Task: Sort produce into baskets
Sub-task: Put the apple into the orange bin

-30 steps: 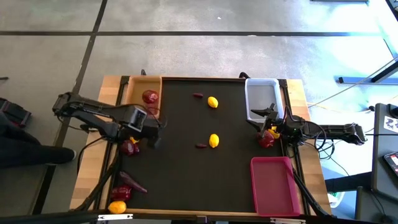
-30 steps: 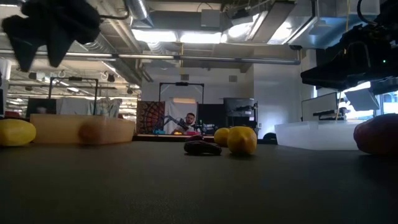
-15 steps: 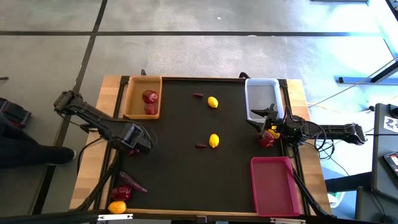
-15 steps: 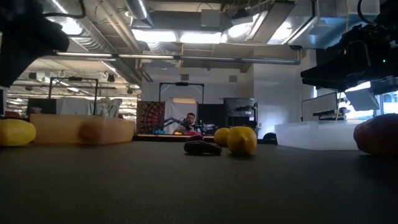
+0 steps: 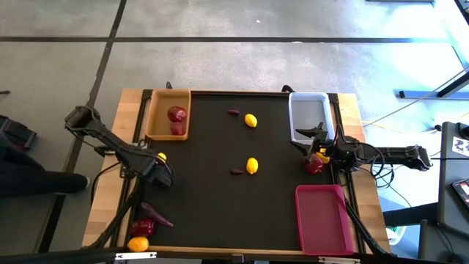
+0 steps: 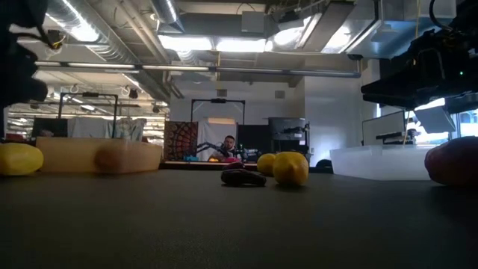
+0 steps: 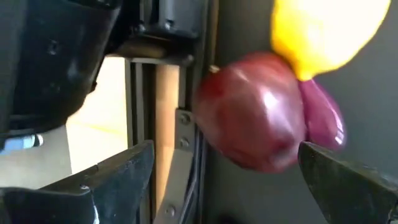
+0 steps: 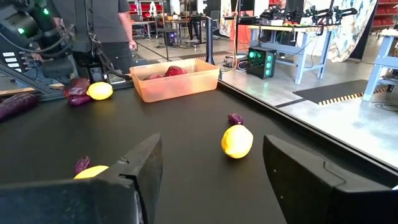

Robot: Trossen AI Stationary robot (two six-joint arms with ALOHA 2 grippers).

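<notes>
My left gripper (image 5: 159, 176) hangs open over the mat's left edge, pointing down. In its wrist view a dark red round fruit (image 7: 254, 112) lies below, between the spread fingers (image 7: 118, 177) and untouched, with a yellow fruit (image 7: 323, 31) and a purple piece (image 7: 324, 119) against it. The gripper hides the red fruit in the high view. The tan basket (image 5: 168, 132) holds two red fruits (image 5: 176, 114). My right gripper (image 5: 314, 149) waits open by the white basket (image 5: 308, 103), beside a red fruit (image 5: 314, 166). The pink basket (image 5: 322, 220) sits at the near right.
Two yellow fruits (image 5: 250, 120) (image 5: 252, 166) and two small purple pieces (image 5: 233, 112) (image 5: 237, 171) lie mid-mat. Red-purple produce (image 5: 149, 218) and an orange fruit (image 5: 138, 243) sit at the near left corner. A person (image 8: 112, 18) stands beyond the table.
My left gripper has gone from beside the tan basket toward the table's near edge and down, rolling its wrist, and now stands over the red fruit at the mat's left edge. It has stayed open.
</notes>
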